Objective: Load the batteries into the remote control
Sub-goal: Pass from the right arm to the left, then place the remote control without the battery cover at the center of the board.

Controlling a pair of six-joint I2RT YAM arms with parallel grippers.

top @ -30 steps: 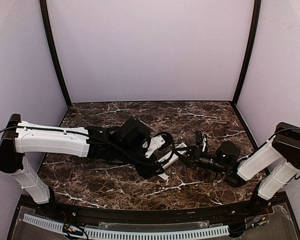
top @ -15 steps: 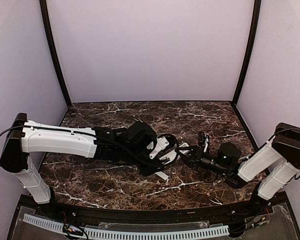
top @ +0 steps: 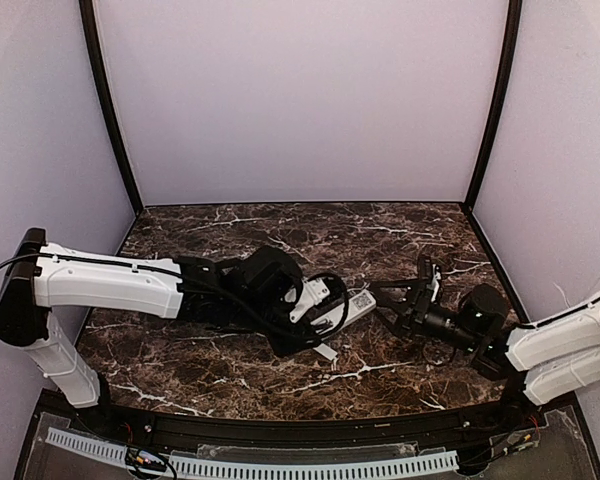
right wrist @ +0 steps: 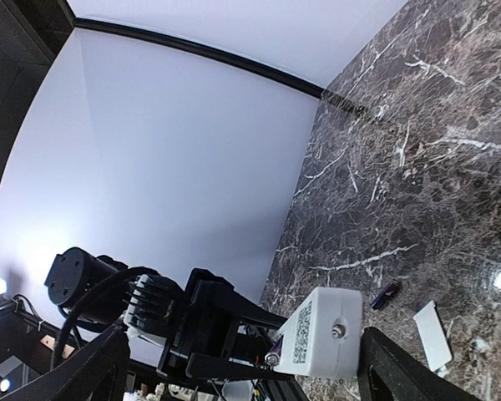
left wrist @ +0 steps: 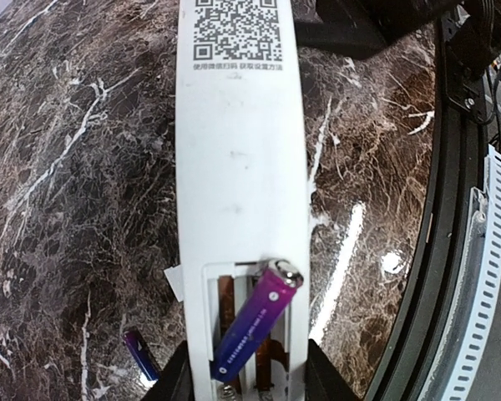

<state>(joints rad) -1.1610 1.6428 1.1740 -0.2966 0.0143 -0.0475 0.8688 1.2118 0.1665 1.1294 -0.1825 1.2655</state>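
Note:
The white remote control [left wrist: 238, 167] is held at its near end with my left gripper [left wrist: 250, 380] shut on it, back face up and the battery recess showing. One blue-purple battery [left wrist: 255, 322] lies slanted across that recess, its top end riding up on the rim. The other battery [left wrist: 140, 354] lies on the marble to the left of the remote. My right gripper [right wrist: 250, 368] stands open, apart from the remote's far end [right wrist: 321, 344], which faces it. From above, the remote [top: 348, 308] sits between the left gripper [top: 315, 305] and the right gripper [top: 400, 295].
A small white cover plate [top: 325, 352] lies on the marble table [top: 230, 370] just in front of the left gripper, next to the loose battery [right wrist: 385, 294]. Lilac walls close in the back and both sides. A black rail [left wrist: 451, 251] runs along the near edge.
The right gripper has opened and its arm has drawn back to the right, away from the remote. The left gripper, still holding the remote, has shifted slightly.

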